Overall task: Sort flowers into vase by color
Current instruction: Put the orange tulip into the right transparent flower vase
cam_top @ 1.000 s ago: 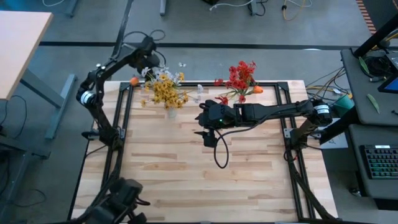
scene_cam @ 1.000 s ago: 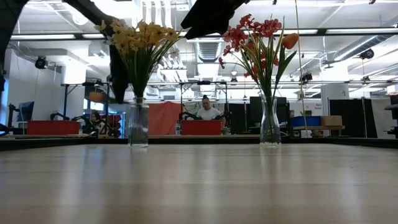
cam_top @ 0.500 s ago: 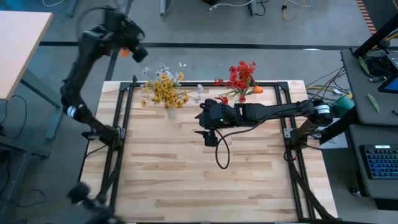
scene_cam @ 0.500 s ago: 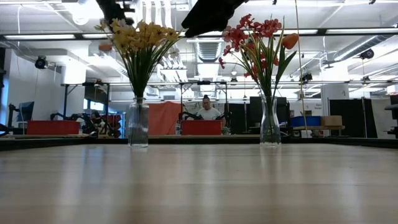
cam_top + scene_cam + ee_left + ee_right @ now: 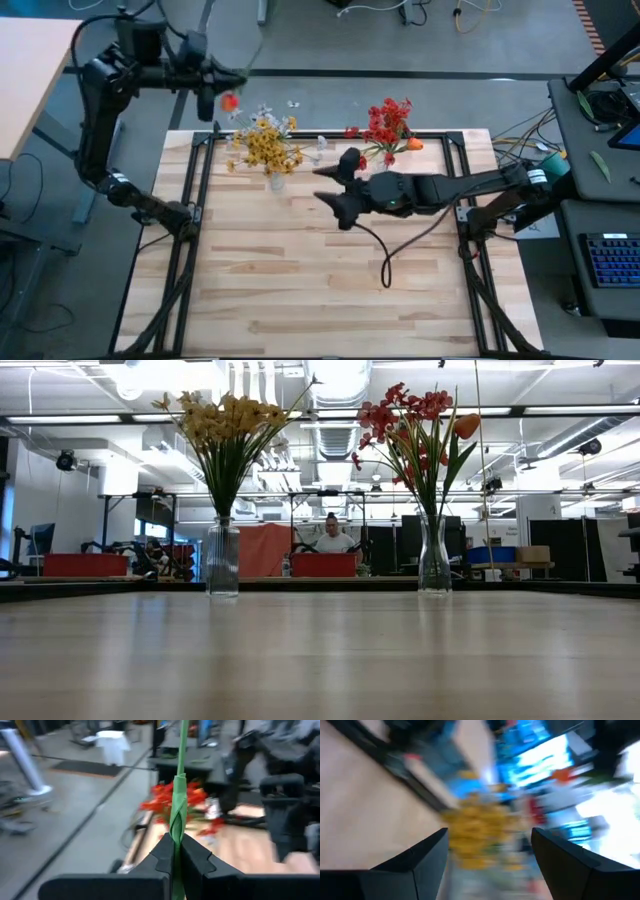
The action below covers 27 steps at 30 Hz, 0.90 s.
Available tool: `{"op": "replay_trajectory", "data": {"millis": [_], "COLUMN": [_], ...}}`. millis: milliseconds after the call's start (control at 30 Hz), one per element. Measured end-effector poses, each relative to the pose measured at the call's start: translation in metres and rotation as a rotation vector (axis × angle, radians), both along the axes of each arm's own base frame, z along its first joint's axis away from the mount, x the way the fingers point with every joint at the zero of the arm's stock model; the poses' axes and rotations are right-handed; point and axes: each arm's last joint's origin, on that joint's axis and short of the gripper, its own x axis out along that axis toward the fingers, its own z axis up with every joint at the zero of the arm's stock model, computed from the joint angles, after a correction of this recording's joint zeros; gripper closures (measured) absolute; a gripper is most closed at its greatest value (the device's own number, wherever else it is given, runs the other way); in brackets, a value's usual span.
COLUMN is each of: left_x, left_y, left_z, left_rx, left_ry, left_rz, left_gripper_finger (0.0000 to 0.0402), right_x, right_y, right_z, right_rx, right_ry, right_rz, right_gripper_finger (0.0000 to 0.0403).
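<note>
Left jaws [image 5: 175, 851] are pinching a stem [image 5: 179, 805] closed, seen clearly at the wrist, while right jaws [image 5: 335, 185] are gaping overhead at counter's twelve.

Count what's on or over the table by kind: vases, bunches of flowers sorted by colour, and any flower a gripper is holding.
Vases: 2, one with the yellow bunch, one with the red bunch
Bunches: 2
Held flowers: 1, an orange-red flower with its stem in the left gripper
Total: 5
</note>
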Motion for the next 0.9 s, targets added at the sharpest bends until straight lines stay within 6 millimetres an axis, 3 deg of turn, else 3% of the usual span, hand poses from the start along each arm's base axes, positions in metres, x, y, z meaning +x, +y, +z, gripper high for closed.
{"op": "replay_trajectory", "data": {"millis": [233,367,667,900], "left_x": [0.041,0.068,0.113,0.122], "left_y": [-0.011,-0.018,-0.031,-0.043], "left_z": [-0.016,-0.033,-0.064,-0.060], "left_rx": [-0.160,-0.249,-0.387,-0.377], "left_ry": [0.028,0.086,0.153,0.129], "left_rz": [-0.136,-0.199,-0.272,-0.325], "left_gripper_finger": [0.0401,0.0401,0.0401,0.0401], "right_x": [0.001,0.002,0.002,0.002], "right_y": [0.004,-0.002,-0.019,-0.022], "right_z": [0.028,0.037,0.045,0.042], "right_rx": [-0.669,-0.931,-1.081,-1.117], "right_ry": [0.006,0.047,0.081,0.144], "right_rz": [-0.057,-0.086,-0.165,-0.171], "right_gripper_finger": [0.0129,0.0138,0.0190,0.0232]}}
